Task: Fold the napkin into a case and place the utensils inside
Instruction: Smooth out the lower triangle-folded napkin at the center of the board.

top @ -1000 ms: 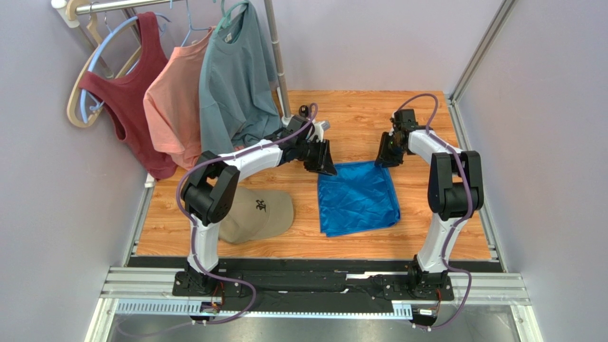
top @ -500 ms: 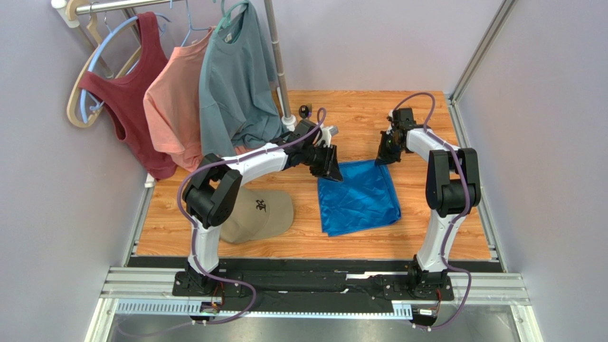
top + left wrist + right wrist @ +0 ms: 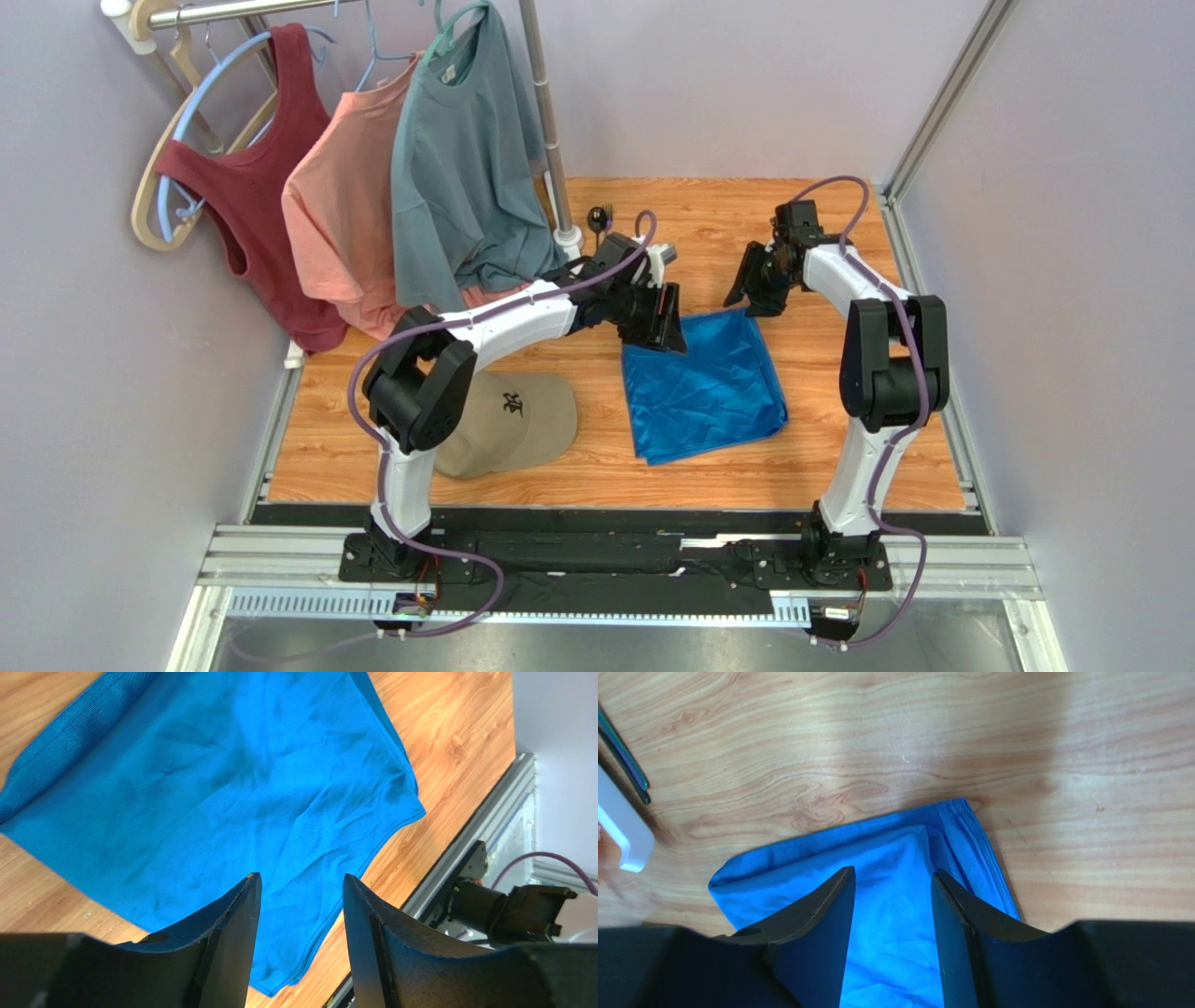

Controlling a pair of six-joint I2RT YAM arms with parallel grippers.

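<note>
The blue napkin [image 3: 701, 385] lies folded flat on the wooden table, several layered edges showing at its far right corner [image 3: 980, 847]. My left gripper [image 3: 659, 322] hovers over the napkin's far left corner, jaws open and empty; in the left wrist view the open gripper [image 3: 300, 882] has the cloth [image 3: 210, 791] below it. My right gripper [image 3: 746, 284] is open and empty just above the napkin's far edge [image 3: 892, 854]. Two slender dark utensil handles [image 3: 624, 757] lie on the wood at the upper left of the right wrist view; their far ends are out of view.
A tan cap [image 3: 512, 417] lies left of the napkin. A clothes rack pole [image 3: 550, 126] with a grey-teal T-shirt [image 3: 463, 154], a pink top and a red top stands at the back left. A small dark object [image 3: 601, 217] sits by the pole's foot.
My left gripper has moved right, over the napkin's far left corner. My right gripper has shifted slightly left and back at the far edge. The napkin's far left edge has shifted a little right.
</note>
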